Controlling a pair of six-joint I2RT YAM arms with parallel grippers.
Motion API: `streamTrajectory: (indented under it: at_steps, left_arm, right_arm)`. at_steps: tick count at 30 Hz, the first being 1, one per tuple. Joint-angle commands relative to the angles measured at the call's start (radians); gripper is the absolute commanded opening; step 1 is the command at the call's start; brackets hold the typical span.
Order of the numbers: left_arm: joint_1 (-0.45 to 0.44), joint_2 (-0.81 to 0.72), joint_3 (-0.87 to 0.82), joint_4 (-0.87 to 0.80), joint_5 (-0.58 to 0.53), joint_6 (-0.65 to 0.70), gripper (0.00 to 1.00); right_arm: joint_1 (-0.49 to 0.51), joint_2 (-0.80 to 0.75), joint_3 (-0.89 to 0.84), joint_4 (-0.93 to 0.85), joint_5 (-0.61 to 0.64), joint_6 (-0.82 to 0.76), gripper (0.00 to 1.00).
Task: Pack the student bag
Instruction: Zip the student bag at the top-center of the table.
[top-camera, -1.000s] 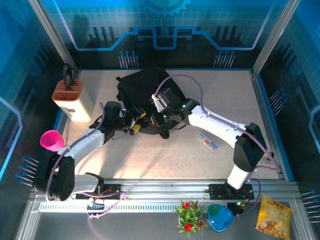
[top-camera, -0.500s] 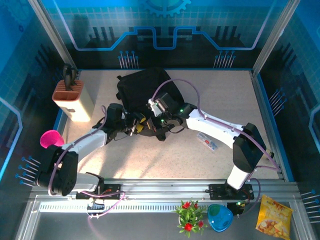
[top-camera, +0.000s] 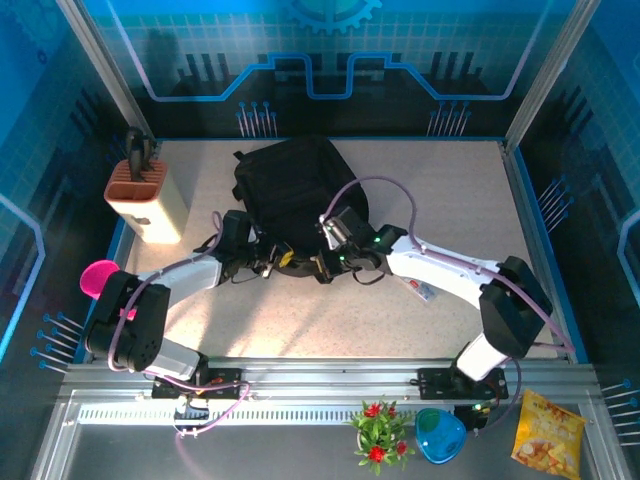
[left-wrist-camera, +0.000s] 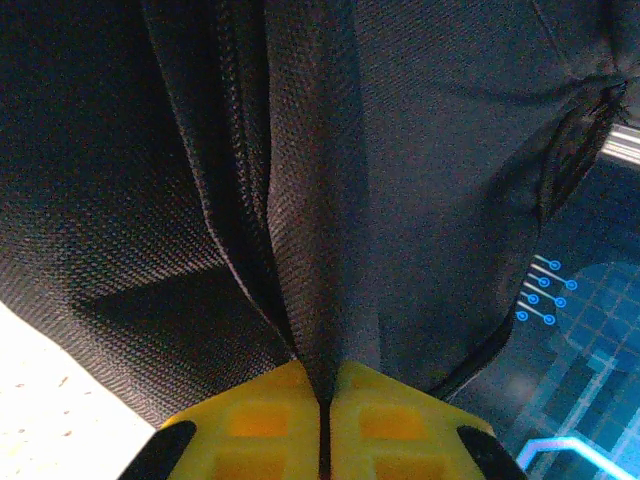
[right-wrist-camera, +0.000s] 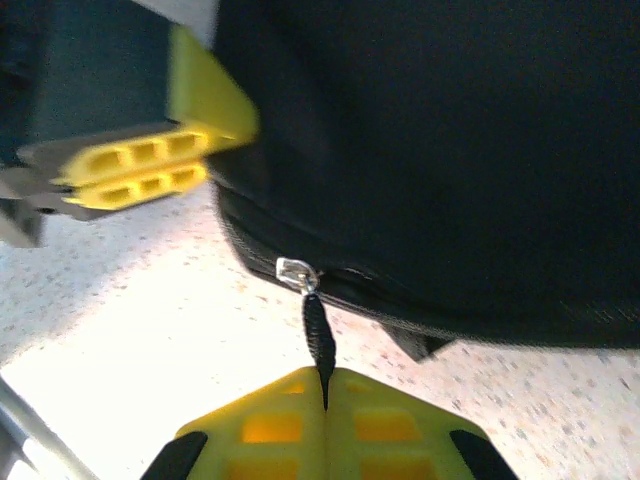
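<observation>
The student bag (top-camera: 290, 190) is a large black fabric backpack lying at the back middle of the table. My left gripper (top-camera: 276, 263) is at its near edge, and in the left wrist view it (left-wrist-camera: 322, 378) is shut on a fold of the bag's black fabric (left-wrist-camera: 310, 250). My right gripper (top-camera: 322, 264) sits just to the right of it. In the right wrist view it (right-wrist-camera: 325, 380) is shut on the black cord pull (right-wrist-camera: 318, 335) of a silver zip slider (right-wrist-camera: 295, 270) on the bag's lower seam. The left gripper's yellow fingers (right-wrist-camera: 135, 170) show there at upper left.
A beige and orange knife block (top-camera: 145, 195) stands at the back left and a pink cup (top-camera: 100, 278) at the left edge. A small wrapped packet (top-camera: 415, 284) lies right of the bag. In front of the rail are a potted plant (top-camera: 378, 430), a blue bowl (top-camera: 438, 435) and a snack bag (top-camera: 548, 432).
My left gripper has gone from open to shut, pinching the bag's fabric. Both grippers have shifted toward the near edge of the bag, the right one still holding the zip pull.
</observation>
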Motion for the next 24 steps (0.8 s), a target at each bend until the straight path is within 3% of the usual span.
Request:
streamTrajectory:
  at_steps: [1,9,14,24]
  left_arm:
    - [0.021,0.021,-0.011,-0.044,-0.038,0.058,0.06]
    - [0.035,-0.008,-0.01,-0.103,-0.065,0.119,0.05]
    - [0.036,0.028,0.048,-0.132,-0.052,0.176,0.04]
    - [0.056,0.268,0.376,-0.251,-0.103,0.374,0.03]
  right_arm:
    - [-0.054,-0.066,-0.055,-0.068,0.093,0.075,0.0]
    - [-0.181,-0.13,-0.109,-0.124,0.221,0.088,0.0]
    - [-0.196,-0.157,-0.066,-0.145,0.273,0.049,0.0]
    - [-0.119,-0.263,-0.177,0.069,0.074,0.013,0.0]
